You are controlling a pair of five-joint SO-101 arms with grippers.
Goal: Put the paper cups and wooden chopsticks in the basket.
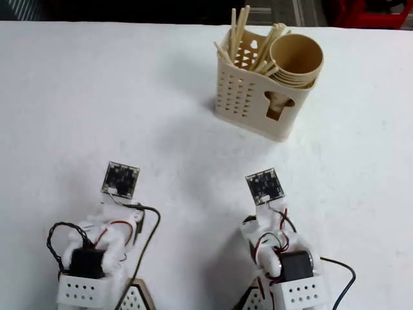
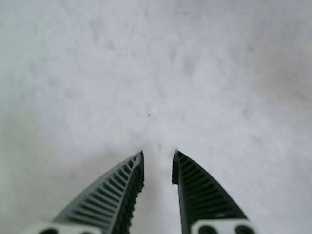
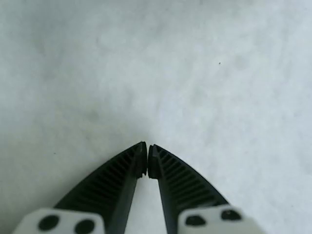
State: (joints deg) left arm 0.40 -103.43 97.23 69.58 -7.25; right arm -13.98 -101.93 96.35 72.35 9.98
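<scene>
Several chopsticks (image 1: 242,32) stood leaning in the basket (image 1: 248,97) in the high view, tips fanned above the rim. Cups (image 1: 297,58) sat nested in the same basket, just beside the sticks. The basket stood on the far side of the table (image 1: 97,97), well apart from both claws. Nothing of the task lay loose on the cloth, so the job looked done.

Left wrist view: left claw (image 2: 158,155) hung over bare table, tips spread by a narrow gap, nothing between them.

Right wrist view: right claw (image 3: 147,146) hung over bare table, tips pressed together, holding nothing.

Handling, as a judgement:
- The cups looked light and thin-walled, easy to crush or dent. A soft pinch across the rim, one finger inside and one outside, would suit. Nested cups would likely lift as one stack.
- The sticks looked light, stiff and slim, smooth enough to roll or pivot in a grip. A hold near the middle would keep one level.
- The basket looked rigid, and light enough to slide if knocked.
</scene>
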